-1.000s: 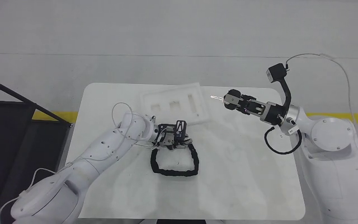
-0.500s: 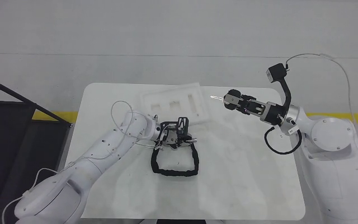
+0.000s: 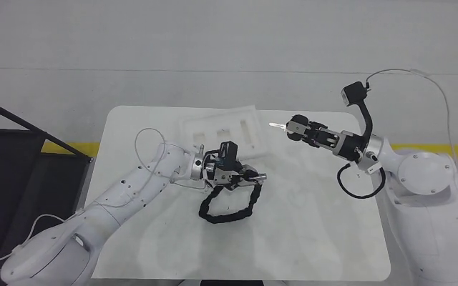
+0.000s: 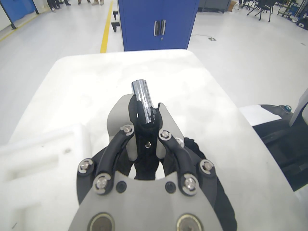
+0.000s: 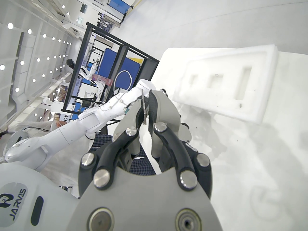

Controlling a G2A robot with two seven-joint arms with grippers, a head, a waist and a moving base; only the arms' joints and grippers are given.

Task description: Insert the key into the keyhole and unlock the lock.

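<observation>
White table (image 3: 322, 229), rounded corners, grey shop floor around it; yellow floor line at the left edge.

Left gripper (image 3: 230, 171) sits left of table centre. Left wrist view: fingers pressed onto the black collar of the lock (image 4: 142, 92), whose chrome cylinder sticks out past the fingertips, tilted, towards the right arm. Black cable loop (image 3: 229, 207) of the lock trails from the gripper towards the near table edge.

Foam tray (image 3: 215, 119), white, lies at the far edge just beyond the left gripper. It has three rectangular recesses, two small and one long; right wrist view shows bare foam in them and a dark speck by the long one.

Right gripper (image 3: 290, 127) hangs just beside the tray's right end, pinching the key (image 3: 276, 125), blade pointing left. Key and lock are well apart.
</observation>
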